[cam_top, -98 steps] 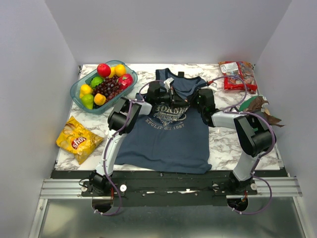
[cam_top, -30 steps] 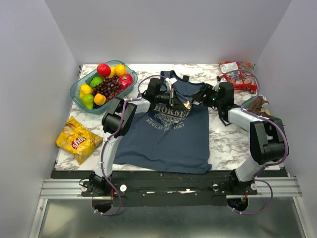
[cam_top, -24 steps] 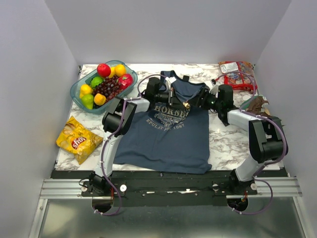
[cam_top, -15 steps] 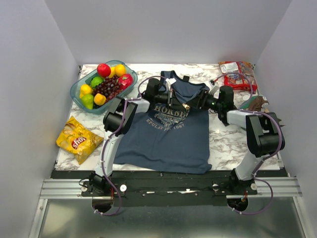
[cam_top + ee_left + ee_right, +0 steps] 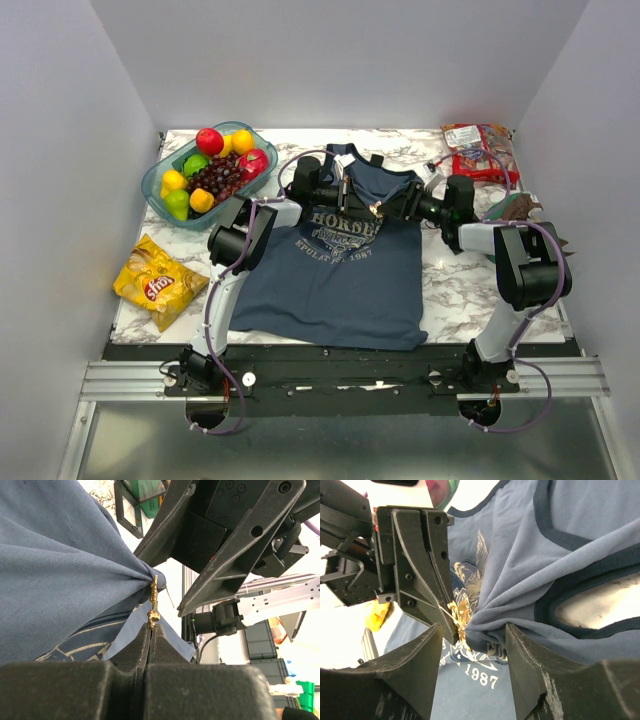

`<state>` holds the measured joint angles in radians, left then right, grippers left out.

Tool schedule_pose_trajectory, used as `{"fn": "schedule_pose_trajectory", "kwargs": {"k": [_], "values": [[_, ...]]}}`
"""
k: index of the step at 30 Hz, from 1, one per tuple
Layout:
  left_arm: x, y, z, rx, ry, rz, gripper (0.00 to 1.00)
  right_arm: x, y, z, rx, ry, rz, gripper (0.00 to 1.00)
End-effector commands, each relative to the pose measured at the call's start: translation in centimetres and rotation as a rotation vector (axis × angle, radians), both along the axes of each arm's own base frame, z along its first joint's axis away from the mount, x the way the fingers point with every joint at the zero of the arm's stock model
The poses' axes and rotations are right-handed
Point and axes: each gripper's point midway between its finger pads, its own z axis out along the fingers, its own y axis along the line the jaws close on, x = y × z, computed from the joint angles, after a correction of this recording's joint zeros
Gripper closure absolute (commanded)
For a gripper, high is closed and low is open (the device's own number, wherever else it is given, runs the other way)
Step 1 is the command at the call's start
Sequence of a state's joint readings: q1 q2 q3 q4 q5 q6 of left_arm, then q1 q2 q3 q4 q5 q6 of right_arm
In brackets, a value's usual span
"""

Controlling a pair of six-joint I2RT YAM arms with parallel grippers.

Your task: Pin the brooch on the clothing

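The tank top (image 5: 330, 290) lies flat in the middle of the table (image 5: 450, 285), its hem toward the near edge and its neck toward the far edge. Both arms reach in over its chest, just above the pale print, and meet there almost tip to tip.

The left gripper (image 5: 151, 632) is clenched tight, and the brooch (image 5: 154, 597) stands pinched by its lower end between the very tips of the fingers. The little gold piece sits upright, and its upper end touches a peak of blue fabric that is drawn up off the table into a tight bunch.

The right gripper (image 5: 472, 635) comes in from the other side with its jaws standing apart, one finger on each side of that bunched peak. From the left wrist, one finger lies against the cloth and the other hangs free beside the brooch; I cannot tell whether the pin has gone through the fabric.

A tray of fruit (image 5: 152, 180) sits in the far-left corner, a yellow chip bag (image 5: 158, 282) by the left edge, and a red snack packet (image 5: 478, 150) in the far-right corner.
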<state>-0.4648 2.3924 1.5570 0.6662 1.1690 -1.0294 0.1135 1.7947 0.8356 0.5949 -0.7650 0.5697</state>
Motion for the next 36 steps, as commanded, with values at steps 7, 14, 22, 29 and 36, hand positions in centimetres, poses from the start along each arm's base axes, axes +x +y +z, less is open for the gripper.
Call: {"fn": "schedule_pose_trajectory", "kwargs": {"k": [7,14,22,29,36], "values": [[-0.5,0.2,0.1,-0.020,-0.016,-0.037,1.00,0.3,-0.2,0.6,0.062,-0.022,0.020,0.42],[-0.6,0.2,0.2,-0.021,-0.023,-0.039,1.00,0.7,-0.2,0.6,0.077,-0.015,0.019,0.45],[-0.6,0.3,0.4,-0.020,-0.025,-0.038,1.00,0.6,-0.1,0.3,0.091,-0.003,0.023,0.48],[-0.7,0.3,0.4,-0.018,-0.027,-0.038,1.00,1.1,-0.4,0.7,0.112,0.000,0.000,0.45],[-0.7,0.3,0.5,-0.014,-0.039,-0.036,1.00,1.5,-0.7,0.2,0.122,0.030,-0.030,0.44]]}}
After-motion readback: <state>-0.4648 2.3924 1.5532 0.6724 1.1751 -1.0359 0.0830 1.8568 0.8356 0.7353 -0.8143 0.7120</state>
